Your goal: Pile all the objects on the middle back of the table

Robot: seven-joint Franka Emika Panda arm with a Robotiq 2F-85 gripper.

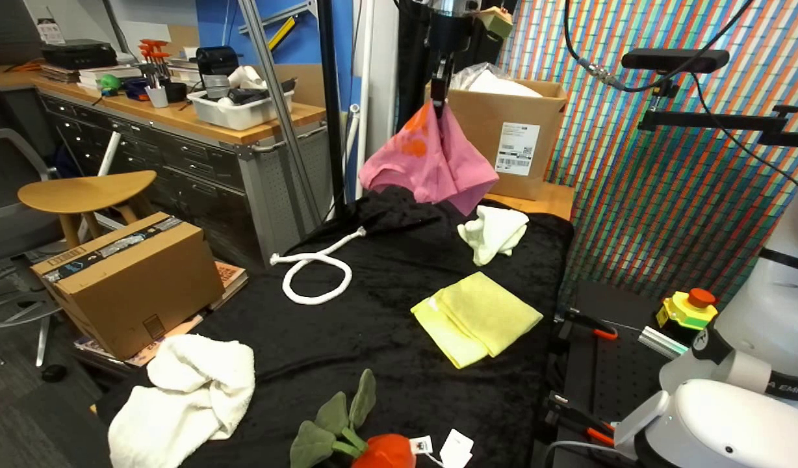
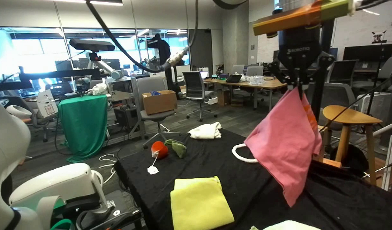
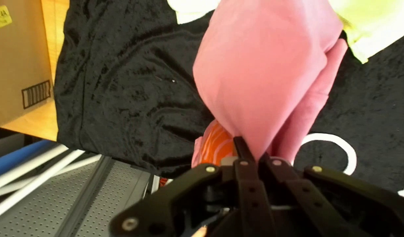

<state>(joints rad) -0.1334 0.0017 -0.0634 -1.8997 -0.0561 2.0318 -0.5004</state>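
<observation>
Lying near left in an exterior view: white cloth (image 1: pixel 178 416) on black-draped table (image 1: pixel 360 344). Farther back, white rope loop (image 1: pixel 316 257). Near middle, red-and-green plush toy (image 1: pixel 383 450). Far middle, gripper (image 1: pixel 438 109) pinched tight on a fold of pink cloth (image 1: pixel 431 162), which hangs over the table. Right, nearer: folded yellow-green cloth (image 1: pixel 483 316). Far right: another white cloth (image 1: pixel 494 233).
</observation>
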